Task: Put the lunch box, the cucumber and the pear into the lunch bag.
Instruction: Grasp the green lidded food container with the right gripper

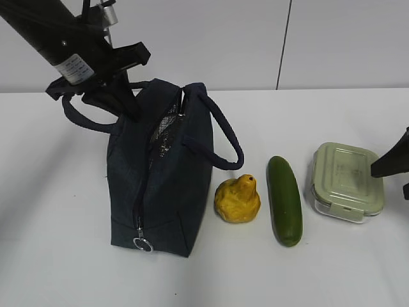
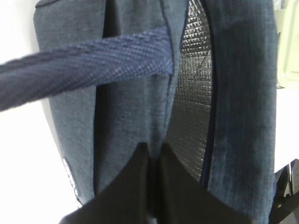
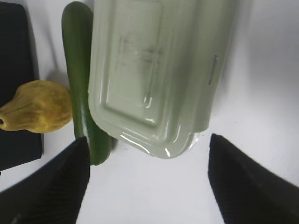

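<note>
The navy lunch bag (image 1: 166, 185) stands left of centre with its top zipper open and silver foil lining (image 2: 191, 93) showing. My left gripper (image 1: 130, 107) is shut on the bag's left opening edge (image 2: 155, 148), one finger outside and one inside. The yellow pear (image 1: 238, 199) lies right of the bag, then the dark green cucumber (image 1: 284, 199), then the lunch box (image 1: 347, 181) with its sage-green lid. My right gripper (image 3: 147, 138) is open and empty, hovering over the near edge of the lunch box (image 3: 154, 70), with the cucumber (image 3: 79, 74) and pear (image 3: 37, 106) to its left.
The bag's padded handles loop out on both sides (image 1: 223, 137); one handle (image 2: 93, 65) crosses the left wrist view. A metal ring pull (image 1: 143, 244) hangs at the bag's near end. The white table (image 1: 64, 256) lies around everything.
</note>
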